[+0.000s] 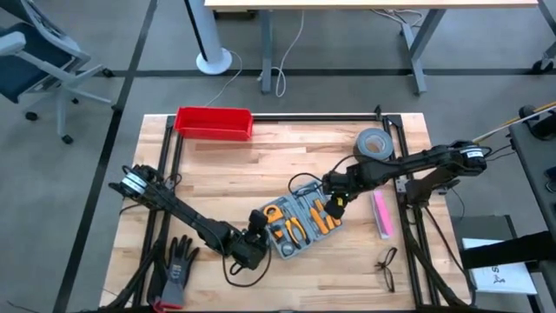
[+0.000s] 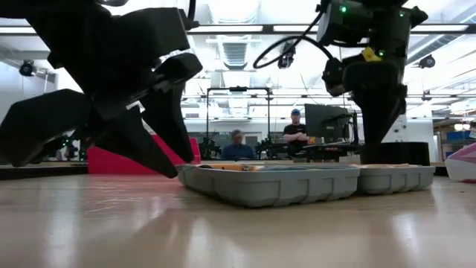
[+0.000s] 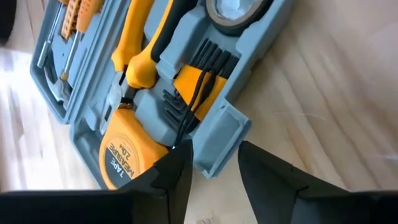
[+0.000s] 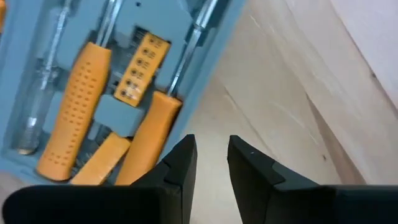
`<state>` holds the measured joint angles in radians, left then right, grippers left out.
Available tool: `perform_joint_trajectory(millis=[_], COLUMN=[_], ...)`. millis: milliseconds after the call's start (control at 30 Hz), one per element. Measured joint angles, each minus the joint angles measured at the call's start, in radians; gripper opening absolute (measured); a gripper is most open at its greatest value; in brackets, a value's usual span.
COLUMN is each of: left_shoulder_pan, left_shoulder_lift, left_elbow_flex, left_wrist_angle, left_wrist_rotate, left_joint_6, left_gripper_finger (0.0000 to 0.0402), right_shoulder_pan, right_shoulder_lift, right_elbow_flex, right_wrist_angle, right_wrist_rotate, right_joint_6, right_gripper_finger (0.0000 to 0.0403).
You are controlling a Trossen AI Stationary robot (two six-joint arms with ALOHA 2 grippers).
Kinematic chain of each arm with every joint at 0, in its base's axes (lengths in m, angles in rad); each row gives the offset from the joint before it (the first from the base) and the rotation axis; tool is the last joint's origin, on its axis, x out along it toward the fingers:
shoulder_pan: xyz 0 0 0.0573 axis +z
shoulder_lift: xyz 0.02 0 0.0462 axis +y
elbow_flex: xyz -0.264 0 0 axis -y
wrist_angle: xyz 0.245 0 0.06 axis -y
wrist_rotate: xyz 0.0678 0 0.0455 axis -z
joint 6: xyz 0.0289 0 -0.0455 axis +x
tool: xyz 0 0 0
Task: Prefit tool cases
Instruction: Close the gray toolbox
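The grey-blue tool case (image 1: 300,223) lies open on the wooden table, its moulded trays holding orange-handled tools and a yellow tape measure (image 3: 124,158). My left gripper (image 3: 214,165) is open at the case's near-left end; its fingertips stand on either side of the latch tab (image 3: 221,134). My right gripper (image 4: 211,155) is open and points down at the case's far-right rim, with one finger over an orange handle (image 4: 149,134) and the other over bare table. In the low view the case wall (image 2: 387,179) hides the right gripper's fingertips. My left gripper comes slanting down at the latch tab (image 3: 211,155) from the table's near left. I cannot tell whether its fingertips touch the tab. My right gripper straddles the case's rim (image 4: 202,118) from above, and I cannot tell whether it touches the rim.
A red bin (image 1: 213,123) stands at the far left and a roll of grey tape (image 1: 374,143) at the far right. A pink object (image 1: 381,214) lies right of the case, with glasses (image 1: 387,269) near the front. A dark glove (image 1: 177,265) lies at the near left. People sit beyond the table (image 2: 238,145).
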<state>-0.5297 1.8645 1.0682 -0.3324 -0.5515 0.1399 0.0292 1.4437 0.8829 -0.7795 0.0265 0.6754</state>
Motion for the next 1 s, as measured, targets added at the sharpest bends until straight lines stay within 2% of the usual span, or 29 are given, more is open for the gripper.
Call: perform_joint_trajectory(millis=[233,400,833,1000], left_shoulder_pan=[-0.005,-0.026,-0.023,-0.022], left_shoulder_lift=[0.0,0.0,0.0,0.0], left_elbow_flex=[-0.045,-0.071,-0.084,-0.102], left_wrist_angle=[0.075,0.138,0.21,0.252], left_wrist_rotate=[-0.019,-0.092,-0.083,-0.079], left_joint_6=[0.105,0.194,0.219,0.217], left_gripper_finger=[0.0132,0.0119,0.011,0.0082], right_shoulder_pan=[-0.004,-0.004,-0.012,-0.012], right_shoulder_lift=[0.0,0.0,0.001,0.001], right_elbow_flex=[-0.03,-0.03,-0.044,-0.048], right_wrist_angle=[0.011,0.02,0.027,0.036], right_wrist_rotate=[0.001,0.028,0.064,0.064], right_joint_6=[0.039,0.04,0.063,0.073], right_gripper_finger=[0.0082,0.0078,0.0057,0.0062])
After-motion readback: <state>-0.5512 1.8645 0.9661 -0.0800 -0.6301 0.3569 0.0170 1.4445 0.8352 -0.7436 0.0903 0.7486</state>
